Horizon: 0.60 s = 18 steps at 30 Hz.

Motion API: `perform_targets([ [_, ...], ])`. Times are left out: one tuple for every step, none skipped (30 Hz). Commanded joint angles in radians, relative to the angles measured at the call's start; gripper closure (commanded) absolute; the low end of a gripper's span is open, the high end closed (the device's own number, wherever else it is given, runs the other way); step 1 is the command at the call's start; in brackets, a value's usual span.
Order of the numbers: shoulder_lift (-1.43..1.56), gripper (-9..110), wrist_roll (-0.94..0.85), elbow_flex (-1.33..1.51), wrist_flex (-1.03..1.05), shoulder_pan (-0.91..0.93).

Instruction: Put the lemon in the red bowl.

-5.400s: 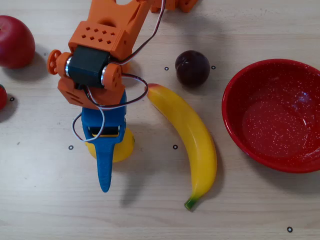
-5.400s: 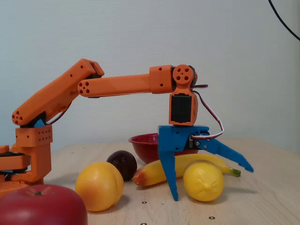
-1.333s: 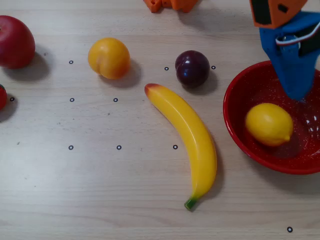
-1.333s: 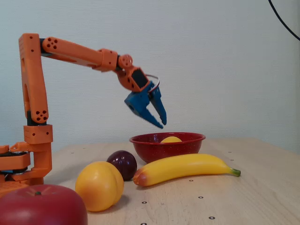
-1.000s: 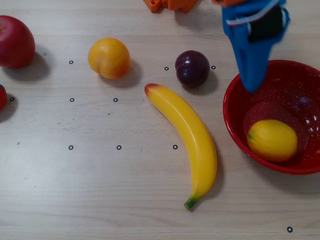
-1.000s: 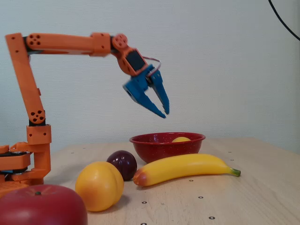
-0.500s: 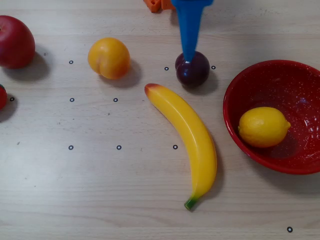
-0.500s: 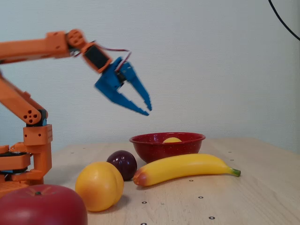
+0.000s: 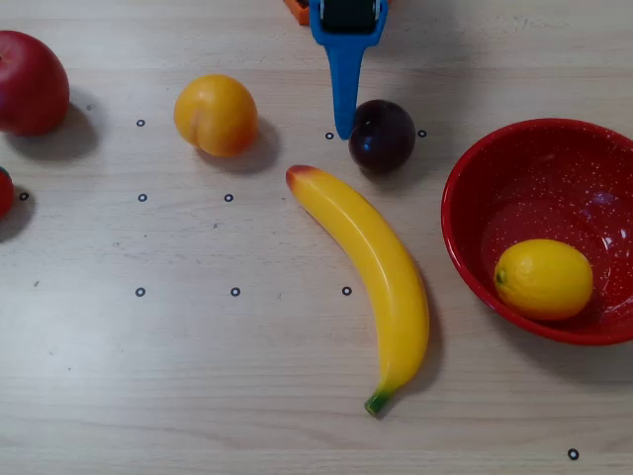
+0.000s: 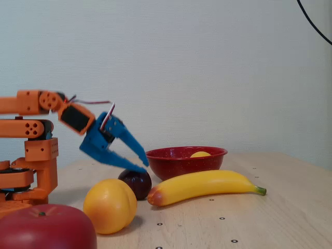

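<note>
The lemon (image 9: 543,279) lies inside the red bowl (image 9: 457,212) at the right of the overhead view, near the bowl's front wall. In the fixed view only the lemon's yellow top (image 10: 200,154) shows above the bowl's rim (image 10: 176,162). My blue gripper (image 9: 343,127) reaches in from the top edge, well left of the bowl, with its tip beside a dark plum (image 9: 382,136). In the fixed view the gripper (image 10: 142,166) hangs just above the plum (image 10: 136,182). Its fingertips are spread apart and hold nothing.
A banana (image 9: 371,265) lies diagonally between the gripper and the bowl. An orange-yellow creased fruit (image 9: 216,115) sits left of the gripper. A red apple (image 9: 30,82) and another red thing (image 9: 5,191) are at the far left. The orange arm base (image 10: 31,155) stands at the left in the fixed view.
</note>
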Motion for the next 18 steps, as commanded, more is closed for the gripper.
perform_targets([
  [0.083, 101, -0.020, 0.008, -0.044, -0.032],
  [0.107, 101, -0.025, 0.032, -0.048, -0.034],
  [0.127, 101, -0.029, 0.054, -0.054, -0.037],
  [0.144, 101, -0.032, 0.069, -0.055, -0.040],
  [0.158, 101, -0.034, 0.083, -0.057, -0.043],
  [0.169, 101, -0.046, 0.083, -0.037, -0.044],
  [0.179, 101, -0.054, 0.083, -0.012, -0.046],
  [0.179, 101, -0.060, 0.083, 0.005, -0.046],
  [0.179, 101, -0.066, 0.083, 0.021, -0.048],
  [0.179, 101, -0.072, 0.083, 0.034, -0.049],
  [0.179, 101, -0.081, 0.083, 0.044, -0.051],
  [0.179, 101, -0.089, 0.083, 0.060, -0.052],
  [0.179, 101, -0.095, 0.083, 0.077, -0.052],
  [0.179, 101, -0.101, 0.083, 0.094, -0.052],
  [0.179, 101, -0.106, 0.083, 0.110, -0.054],
  [0.179, 101, -0.110, 0.083, 0.129, -0.055],
  [0.179, 101, -0.117, 0.083, 0.146, -0.057],
  [0.179, 101, -0.120, 0.083, 0.161, -0.058],
])
